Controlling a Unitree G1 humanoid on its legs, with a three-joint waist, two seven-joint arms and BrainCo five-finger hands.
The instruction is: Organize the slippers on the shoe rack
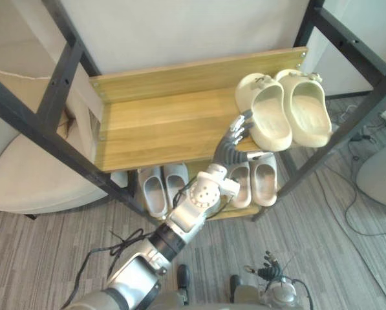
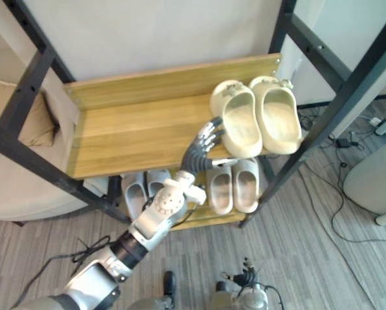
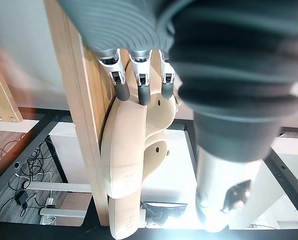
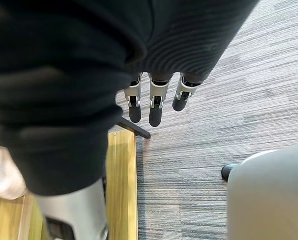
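The left hand (image 1: 230,147) reaches to the shoe rack's top shelf (image 1: 154,126) with fingers straight, their tips at the side of the cream slippers (image 1: 283,110), which stand paired at its right end. Two more pairs (image 1: 159,187) sit on the shelf below. The right hand (image 4: 156,100) hangs relaxed over the carpet (image 4: 213,100).

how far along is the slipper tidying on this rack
Done: a grey pair and a pale pair sit on the lower shelf, a cream pair on the top shelf. In hand: the left hand, fingers straight, is at the cream pair's side. Left: that pair seems to overhang the front edge. The right hand hangs open over the floor.
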